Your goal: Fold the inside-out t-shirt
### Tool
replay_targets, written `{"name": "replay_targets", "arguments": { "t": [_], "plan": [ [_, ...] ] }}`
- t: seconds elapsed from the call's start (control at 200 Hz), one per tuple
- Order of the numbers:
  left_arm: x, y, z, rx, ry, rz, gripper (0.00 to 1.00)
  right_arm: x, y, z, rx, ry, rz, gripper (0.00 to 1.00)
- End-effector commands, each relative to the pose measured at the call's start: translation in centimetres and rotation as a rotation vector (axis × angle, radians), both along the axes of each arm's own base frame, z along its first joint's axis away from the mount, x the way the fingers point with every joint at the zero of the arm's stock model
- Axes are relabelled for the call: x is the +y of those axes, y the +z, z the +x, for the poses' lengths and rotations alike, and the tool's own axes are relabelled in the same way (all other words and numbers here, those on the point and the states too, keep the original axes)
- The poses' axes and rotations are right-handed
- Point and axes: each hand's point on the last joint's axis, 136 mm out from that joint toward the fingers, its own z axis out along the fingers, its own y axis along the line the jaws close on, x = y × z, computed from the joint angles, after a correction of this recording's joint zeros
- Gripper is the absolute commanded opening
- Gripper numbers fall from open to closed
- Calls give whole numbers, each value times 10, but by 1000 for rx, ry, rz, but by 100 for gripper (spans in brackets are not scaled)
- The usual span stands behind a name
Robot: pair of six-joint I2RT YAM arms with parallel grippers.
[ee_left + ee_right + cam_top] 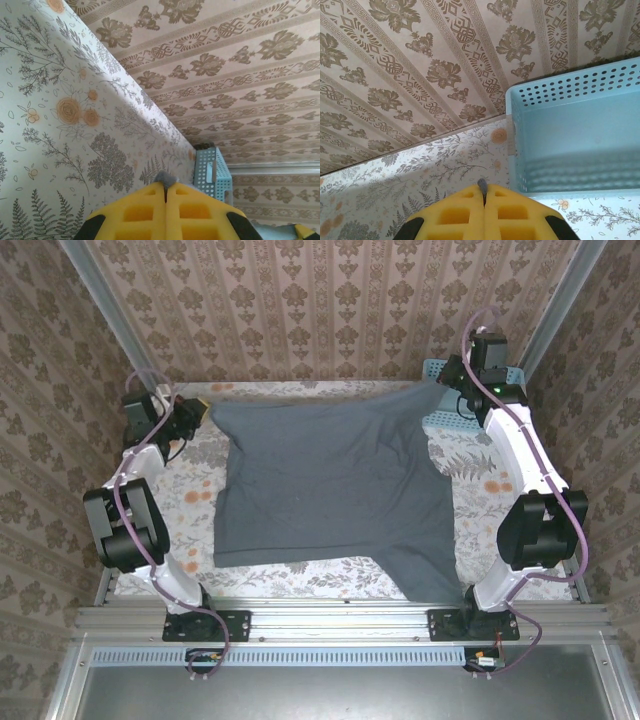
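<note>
The inside-out t-shirt (pixel 330 490) is a plain dark slate-grey cloth spread over the middle of the floral table, its far edge stretched between both arms. At the far left corner of the shirt my left gripper (pixel 200 412) is shut on the cloth; a grey tuft (pixel 166 178) pokes out between its yellow fingers (pixel 140 210). My right gripper (pixel 452 383) holds the far right corner, shut, with a thin grey tip of fabric (pixel 482 186) pinched between its yellow fingers (pixel 515 215). One sleeve trails toward the near right edge (pixel 430 580).
A light blue perforated basket (pixel 470 412) stands at the far right corner, right beside the right gripper (pixel 484 192); it also shows in the left wrist view (pixel 212 172). Patterned walls close in the table on three sides. Bare floral tabletop (pixel 190 490) lies left of the shirt.
</note>
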Motion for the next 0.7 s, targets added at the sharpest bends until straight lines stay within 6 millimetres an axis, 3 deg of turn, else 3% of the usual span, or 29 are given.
{"name": "replay_targets", "arguments": {
  "t": [0.0,0.18,0.275,0.39,0.57,0.585,0.69],
  "plan": [
    [4,40,-3,-127,-3,-31,0,-8,16,-6,-37,-23,13,0],
    [6,15,-12,-62,14,1,0,4,16,-9,-48,37,51,0],
    [4,18,-17,-72,10,-4,0,6,16,-12,-51,45,54,0],
    [2,53,-32,-178,16,41,0,0,38,-26,-102,25,61,0],
    [6,115,-79,-384,119,211,0,-5,95,-65,-251,2,43,0],
    [6,119,-84,-407,123,219,0,-5,108,-75,-284,0,42,0],
    [14,130,-108,-497,223,271,0,-12,133,-104,-370,-43,28,0]
  ]
}}
